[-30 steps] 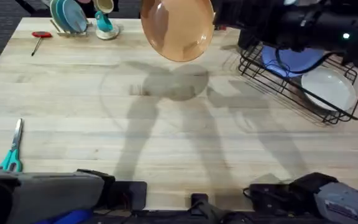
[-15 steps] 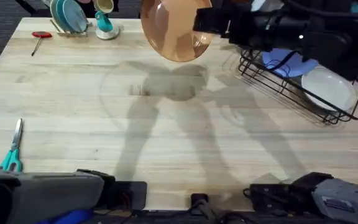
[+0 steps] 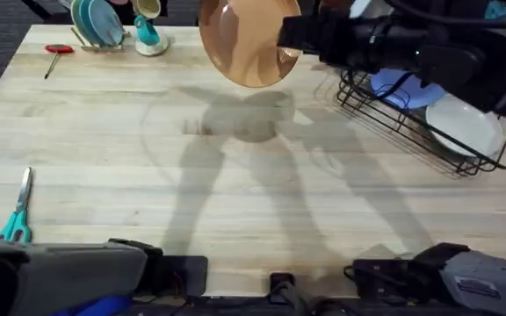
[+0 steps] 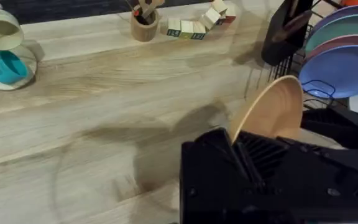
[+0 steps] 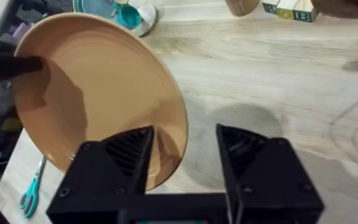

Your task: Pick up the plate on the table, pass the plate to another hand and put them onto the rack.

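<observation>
— Where is the plate (image 3: 249,39) sitting?
— Tilted in the air, beside the rack (image 3: 420,114), the left gripper (image 5: 33,64) clamping its far rim.
— And the right gripper (image 5: 182,149)?
— Reaching in level, fingers apart, straddling the near rim.

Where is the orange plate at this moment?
In the overhead view the plate is held above the table's far edge, near the middle, just left of the rack, at the right gripper.

The plate (image 3: 249,39) hangs left of the rack (image 3: 429,118).
</observation>
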Robot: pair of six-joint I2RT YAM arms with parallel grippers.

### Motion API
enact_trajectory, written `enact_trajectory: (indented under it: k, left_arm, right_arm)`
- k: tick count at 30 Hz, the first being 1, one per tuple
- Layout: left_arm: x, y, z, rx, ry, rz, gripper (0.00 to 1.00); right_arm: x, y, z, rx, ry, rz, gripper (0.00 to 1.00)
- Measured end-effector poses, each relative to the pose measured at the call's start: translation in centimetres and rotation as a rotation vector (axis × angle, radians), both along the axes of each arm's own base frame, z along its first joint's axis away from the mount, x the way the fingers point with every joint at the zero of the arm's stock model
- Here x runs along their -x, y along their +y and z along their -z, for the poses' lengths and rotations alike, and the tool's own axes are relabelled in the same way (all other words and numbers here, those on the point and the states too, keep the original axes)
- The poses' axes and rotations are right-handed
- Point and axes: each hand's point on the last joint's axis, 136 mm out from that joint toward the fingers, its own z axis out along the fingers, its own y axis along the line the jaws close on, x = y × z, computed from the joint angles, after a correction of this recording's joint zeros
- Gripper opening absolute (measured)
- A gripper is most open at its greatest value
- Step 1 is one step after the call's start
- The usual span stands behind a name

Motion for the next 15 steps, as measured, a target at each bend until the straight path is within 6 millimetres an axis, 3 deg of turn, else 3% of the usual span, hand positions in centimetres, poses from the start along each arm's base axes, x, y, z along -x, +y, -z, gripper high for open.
enact_trajectory:
  k: [12, 15]
  left_arm:
    - [0.02, -0.04, -0.01, 0.002, 0.000, 0.002, 0.041]
    - [0.00, 0.00, 0.00, 0.001, 0.000, 0.000, 0.041]
  right_arm:
    - [0.01, 0.01, -0.01, -0.001, 0.000, 0.000, 0.108]
    - [0.01, 0.02, -0.02, -0.003, 0.002, 0.000, 0.033]
